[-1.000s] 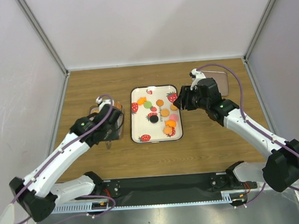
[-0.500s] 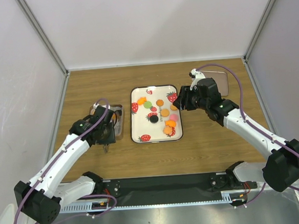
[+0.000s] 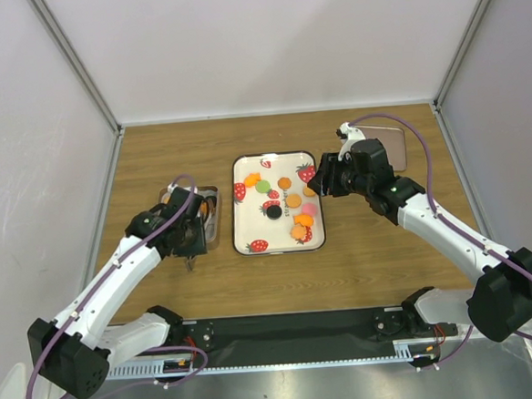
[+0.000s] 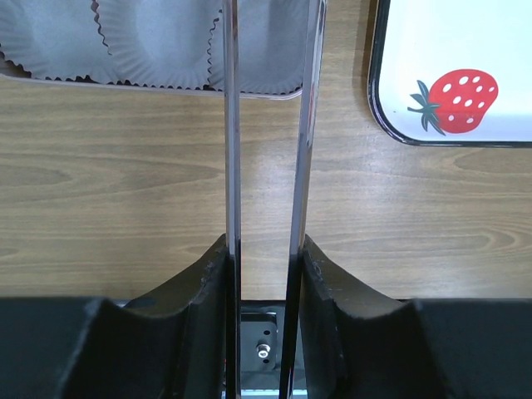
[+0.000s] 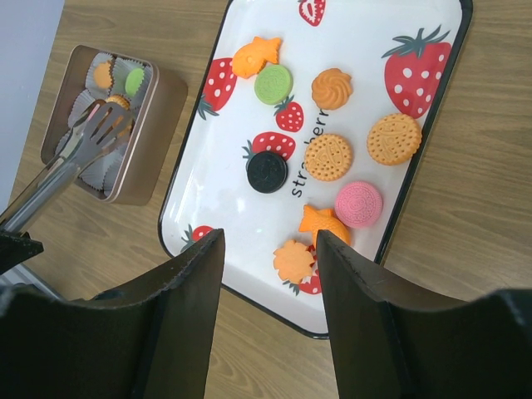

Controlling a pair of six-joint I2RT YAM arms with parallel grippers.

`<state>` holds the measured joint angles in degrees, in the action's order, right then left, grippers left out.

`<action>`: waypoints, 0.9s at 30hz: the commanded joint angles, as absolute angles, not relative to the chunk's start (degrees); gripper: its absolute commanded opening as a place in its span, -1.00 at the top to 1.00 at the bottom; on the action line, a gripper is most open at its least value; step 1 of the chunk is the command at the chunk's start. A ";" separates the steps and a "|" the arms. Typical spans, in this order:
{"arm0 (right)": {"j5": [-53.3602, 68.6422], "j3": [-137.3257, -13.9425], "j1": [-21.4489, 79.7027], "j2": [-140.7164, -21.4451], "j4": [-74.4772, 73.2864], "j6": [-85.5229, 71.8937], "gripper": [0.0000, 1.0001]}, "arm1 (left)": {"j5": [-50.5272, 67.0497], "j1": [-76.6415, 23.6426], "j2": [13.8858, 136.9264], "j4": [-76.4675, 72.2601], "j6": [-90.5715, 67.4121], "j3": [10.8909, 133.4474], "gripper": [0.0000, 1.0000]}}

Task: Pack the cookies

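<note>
your left jaws are clenched on the tongs [image 4: 231, 125], their tips over the tin [image 5: 158, 133] holding a few cookies [image 5: 133, 81]; your right jaws hang released above the tray [image 5: 357, 41], where most cookies lie

Bright, even light, soft shadows; all 3 views sharp, faint sheen on the tongs [image 4: 230, 125].

Glossy tray [image 5: 357, 41], matt cookies [image 5: 394, 139], wood-grain table [image 4: 125, 183], shiny metal tongs [image 5: 66, 162], crimped paper cups [image 4: 158, 41].

The left arm [image 3: 114, 272] and right arm [image 3: 451, 232] are white-linked, black-jointed, each strung with a purple cable [image 3: 381, 115].
</note>
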<state>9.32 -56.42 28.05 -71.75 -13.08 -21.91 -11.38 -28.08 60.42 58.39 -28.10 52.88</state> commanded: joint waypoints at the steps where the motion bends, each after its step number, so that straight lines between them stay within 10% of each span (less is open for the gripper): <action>1: 9.23 -58.80 28.30 -71.89 -12.48 -21.01 -0.08 | -11.25 -27.42 58.45 59.06 -28.83 52.65 0.24; 27: 9.40 -58.62 28.39 -71.10 -12.48 -21.01 -0.08 | -11.42 -26.72 60.73 57.83 -28.04 52.47 0.14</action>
